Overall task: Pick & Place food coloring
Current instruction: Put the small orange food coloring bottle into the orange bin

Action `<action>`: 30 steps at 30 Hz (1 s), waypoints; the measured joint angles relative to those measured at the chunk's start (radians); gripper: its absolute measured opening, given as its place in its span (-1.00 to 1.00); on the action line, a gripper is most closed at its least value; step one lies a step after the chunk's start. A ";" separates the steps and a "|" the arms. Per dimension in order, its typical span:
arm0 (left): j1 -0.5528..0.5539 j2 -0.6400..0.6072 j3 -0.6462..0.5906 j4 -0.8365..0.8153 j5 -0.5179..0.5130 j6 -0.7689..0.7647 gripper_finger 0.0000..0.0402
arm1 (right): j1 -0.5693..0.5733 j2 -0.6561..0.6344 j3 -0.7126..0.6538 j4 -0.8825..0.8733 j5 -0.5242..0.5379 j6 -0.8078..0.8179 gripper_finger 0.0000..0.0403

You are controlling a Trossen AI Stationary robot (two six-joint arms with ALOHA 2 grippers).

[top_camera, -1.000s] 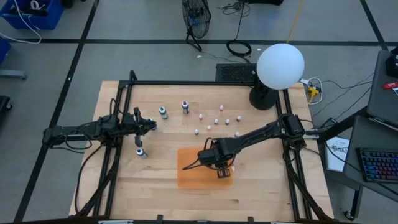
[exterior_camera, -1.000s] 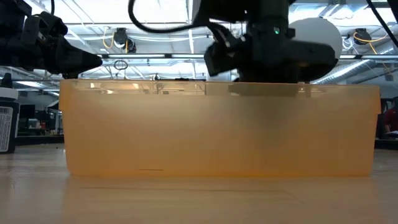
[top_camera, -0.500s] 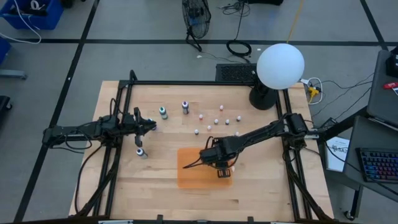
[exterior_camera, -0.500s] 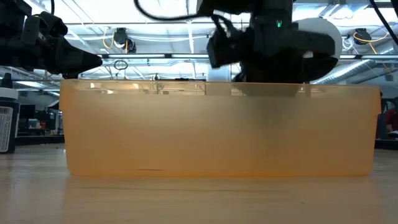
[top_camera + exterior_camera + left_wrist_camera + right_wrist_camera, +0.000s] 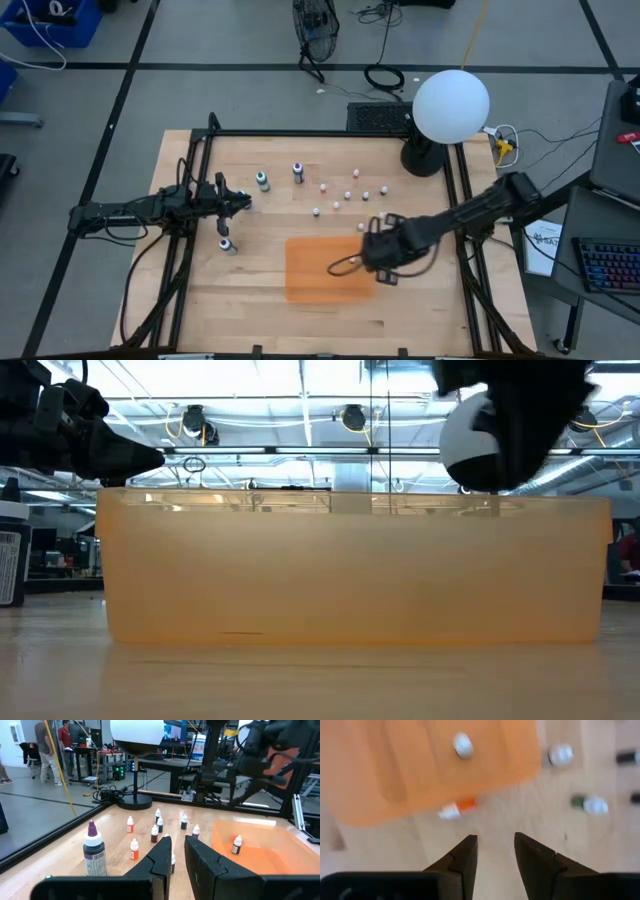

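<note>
Tray (image 5: 310, 268) edge, right claw (image 5: 385, 272) open, beside

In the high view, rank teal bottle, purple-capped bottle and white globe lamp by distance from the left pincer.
1. Teal bottle, just beyond the left pincer.
2. Purple-capped bottle, further right.
3. White globe lamp, far right corner.

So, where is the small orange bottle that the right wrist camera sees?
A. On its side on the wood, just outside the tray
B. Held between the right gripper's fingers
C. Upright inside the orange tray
A: the orange bottle lies on its side on the bare wood just off the edge of the orange tray, and the right gripper is open with nothing in it.
</note>
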 joint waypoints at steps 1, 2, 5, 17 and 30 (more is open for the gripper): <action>0.000 0.000 0.000 0.000 0.000 0.000 -0.72 | 0.009 -0.025 -0.055 0.034 -0.003 0.020 -0.48; 0.000 0.000 0.000 0.000 0.000 0.000 -0.72 | 0.017 -0.047 -0.113 0.077 -0.006 0.039 -0.53; 0.000 0.000 0.000 0.000 0.000 0.000 -0.72 | 0.029 -0.095 -0.283 0.265 -0.036 0.068 -0.73; 0.000 0.000 0.000 0.000 0.000 0.000 -0.72 | 0.022 -0.133 -0.578 0.761 0.000 0.033 -0.95; 0.000 0.000 0.000 0.000 0.000 0.000 -0.72 | 0.023 -0.133 -0.581 0.932 -0.008 0.026 -1.00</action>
